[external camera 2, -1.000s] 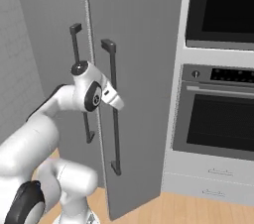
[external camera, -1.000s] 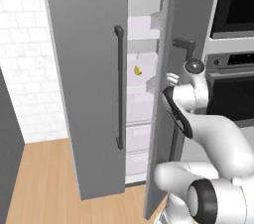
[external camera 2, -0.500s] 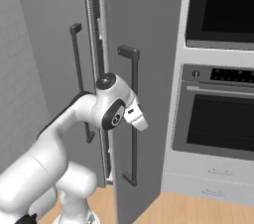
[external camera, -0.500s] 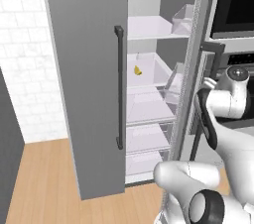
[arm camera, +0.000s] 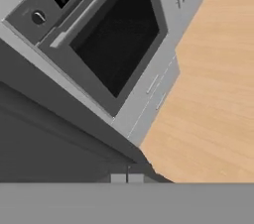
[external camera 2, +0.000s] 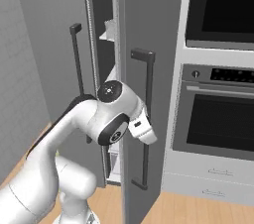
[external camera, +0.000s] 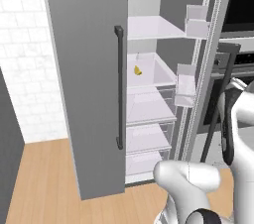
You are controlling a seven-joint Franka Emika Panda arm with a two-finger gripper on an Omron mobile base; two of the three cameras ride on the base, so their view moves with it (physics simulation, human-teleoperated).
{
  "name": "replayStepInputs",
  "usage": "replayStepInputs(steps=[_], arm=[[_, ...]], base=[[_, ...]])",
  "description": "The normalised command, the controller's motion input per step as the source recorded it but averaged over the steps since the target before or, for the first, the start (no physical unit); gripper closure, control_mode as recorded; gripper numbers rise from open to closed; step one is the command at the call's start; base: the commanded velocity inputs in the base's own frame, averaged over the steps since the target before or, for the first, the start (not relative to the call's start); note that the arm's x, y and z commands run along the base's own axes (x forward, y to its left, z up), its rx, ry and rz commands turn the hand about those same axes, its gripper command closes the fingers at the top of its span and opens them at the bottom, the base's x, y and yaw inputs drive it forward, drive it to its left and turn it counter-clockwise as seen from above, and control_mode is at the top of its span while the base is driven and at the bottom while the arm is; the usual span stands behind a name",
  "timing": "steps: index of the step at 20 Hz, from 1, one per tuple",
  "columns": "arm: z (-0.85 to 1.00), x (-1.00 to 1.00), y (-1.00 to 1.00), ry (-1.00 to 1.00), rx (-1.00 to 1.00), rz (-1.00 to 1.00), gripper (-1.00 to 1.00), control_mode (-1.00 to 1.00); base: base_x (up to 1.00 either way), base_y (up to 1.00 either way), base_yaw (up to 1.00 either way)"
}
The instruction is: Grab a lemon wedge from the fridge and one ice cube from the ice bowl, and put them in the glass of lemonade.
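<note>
The grey fridge [external camera: 89,69] has its right door [external camera 2: 134,29] swung wide, edge-on in the left base view, so the white shelves show. The tiny yellow lemon wedge [external camera: 137,70] lies on a middle shelf [external camera: 151,77], deep inside. My gripper [external camera 2: 148,136] is at the outer face of the open right door, beside its dark bar handle [external camera 2: 147,119]. In the hand view the fingertips [arm camera: 118,178] stand side by side and shut, nothing seen between them, over the dark door face. The ice bowl and the glass of lemonade are out of view.
A built-in oven [external camera 2: 218,119] with a second oven window [external camera 2: 223,15] above it stands right of the fridge, close behind the open door. Clear door bins [external camera: 186,86] jut from the door. A white tiled wall [external camera: 25,44] is left; the wooden floor [external camera: 44,178] is below.
The right fridge door has swung much further open, and my arm has moved right with it. More of the shelves now show.
</note>
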Motion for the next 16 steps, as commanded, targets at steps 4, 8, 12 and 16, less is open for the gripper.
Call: replayStepInputs(steps=[4, 8, 12, 16], arm=[[1.0, -1.0, 0.04, -0.02, -0.08, 0.04, 1.0, -1.0], [0.97, -0.79, 0.46, 0.0, -0.11, 0.09, 1.0, -1.0], [0.58, -0.06, 0.98, 0.0, -0.12, 0.09, 1.0, -1.0], [0.24, 0.0, 1.0, 0.04, -0.14, 0.1, 1.0, -1.0]], base=[[0.0, 0.0, 0.0], [0.0, 0.0, 0.0], [0.0, 0.0, 0.0], [0.0, 0.0, 0.0]])
